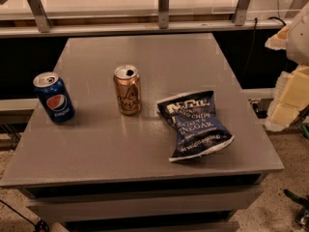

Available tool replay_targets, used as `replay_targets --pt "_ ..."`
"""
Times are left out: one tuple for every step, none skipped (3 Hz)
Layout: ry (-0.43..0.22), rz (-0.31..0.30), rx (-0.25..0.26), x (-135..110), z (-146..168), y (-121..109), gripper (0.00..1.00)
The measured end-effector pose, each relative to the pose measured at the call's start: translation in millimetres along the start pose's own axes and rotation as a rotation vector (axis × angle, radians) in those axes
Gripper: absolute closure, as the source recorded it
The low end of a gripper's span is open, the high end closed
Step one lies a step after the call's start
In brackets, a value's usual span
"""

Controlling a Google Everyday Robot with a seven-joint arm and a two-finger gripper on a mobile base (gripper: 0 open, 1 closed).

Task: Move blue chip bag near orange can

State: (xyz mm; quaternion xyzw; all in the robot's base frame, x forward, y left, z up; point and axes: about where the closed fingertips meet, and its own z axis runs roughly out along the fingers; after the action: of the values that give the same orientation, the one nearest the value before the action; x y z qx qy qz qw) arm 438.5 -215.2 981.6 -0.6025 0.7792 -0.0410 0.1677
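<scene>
End effector [288, 98] hangs off the bench's [145, 47] right edge, pale and blocky, clear of everything on top. I cannot tell whether it is open or closed, and I see nothing in it. Of the arm [300, 30] I get only a light segment rising above it at the far right. I count one blue chip bag [197, 125], lying flat toward the front right corner; one orange can [128, 90], upright near the middle, just left of the bag, not touching; and one blue Pepsi can [54, 97], upright by the left edge.
</scene>
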Motion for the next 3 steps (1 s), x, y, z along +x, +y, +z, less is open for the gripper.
replay_targets --pt "-0.011 -0.004 0.0 0 -1 0 0.0" --pt "-0.012 -0.004 0.0 0 -1 0 0.0" --pt "-0.02 -0.032 -0.023 -13 19 -12 0.0"
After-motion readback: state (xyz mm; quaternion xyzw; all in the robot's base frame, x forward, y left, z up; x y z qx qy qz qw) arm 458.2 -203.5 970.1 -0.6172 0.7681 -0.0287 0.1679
